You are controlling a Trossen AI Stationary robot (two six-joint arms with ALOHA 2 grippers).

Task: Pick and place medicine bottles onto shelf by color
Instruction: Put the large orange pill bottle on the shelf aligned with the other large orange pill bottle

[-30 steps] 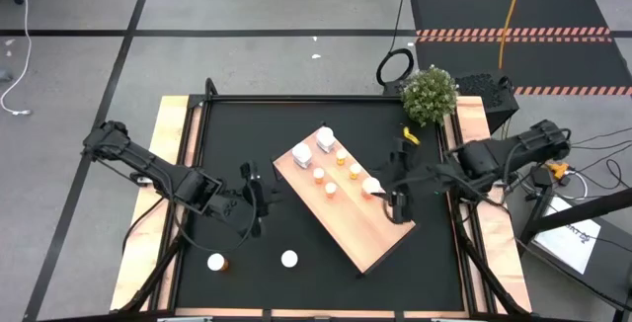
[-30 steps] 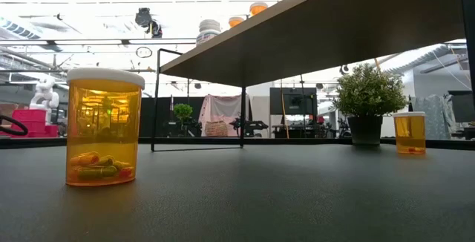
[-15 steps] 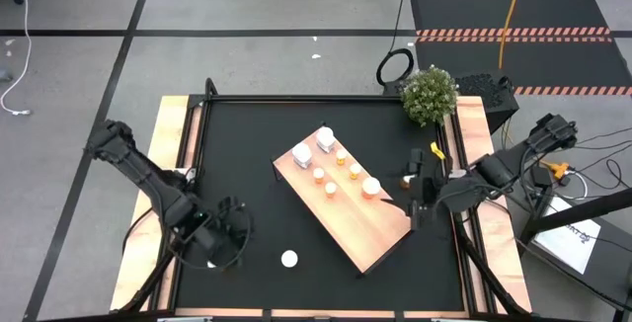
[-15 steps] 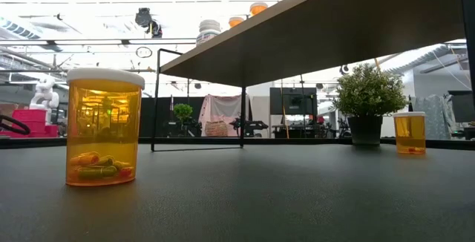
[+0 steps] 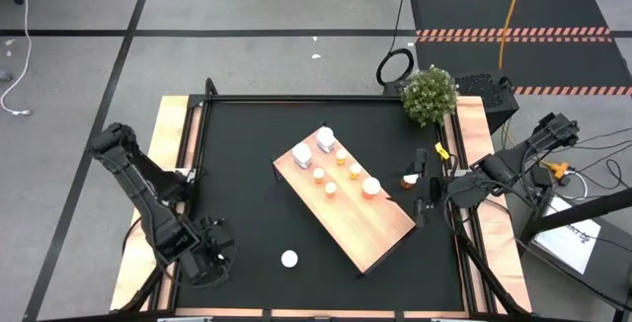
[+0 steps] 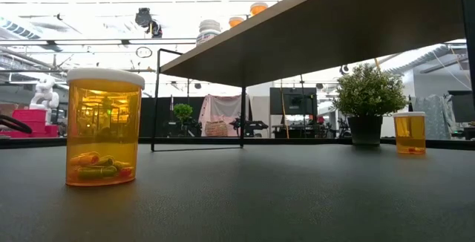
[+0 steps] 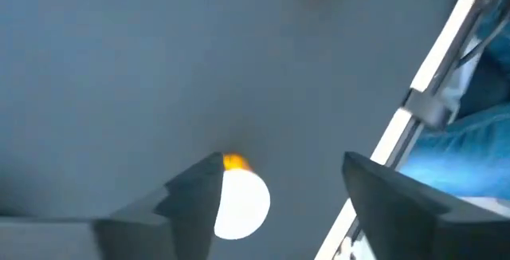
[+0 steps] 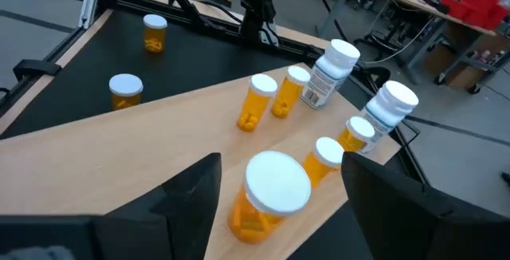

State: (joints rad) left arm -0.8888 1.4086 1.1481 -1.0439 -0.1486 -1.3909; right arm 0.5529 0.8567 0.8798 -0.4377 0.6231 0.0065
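The shelf (image 5: 351, 213) stands raised above the black mat (image 5: 247, 144) on thin legs, its long axis running diagonally from the far left toward the near right of the table. On its far half stand two white bottles (image 5: 313, 143) at the far corner and five amber bottles with white caps (image 5: 341, 172), all upright; the largest amber bottle (image 8: 269, 194) stands nearest the right gripper (image 5: 423, 196), which hovers just off the shelf's right edge, fingers spread and empty. Off the shelf, a capped amber bottle (image 5: 288, 259) stands upright on the mat near the front edge, with pills visible at its bottom in the low view, and another (image 5: 409, 179) stands beside the right gripper. The left gripper (image 5: 207, 263) hangs over the mat's front left corner, fingers parted, with a white-capped amber bottle (image 7: 239, 202) below and between them, not clasped. A potted plant (image 5: 431, 95) sits at the far right corner.
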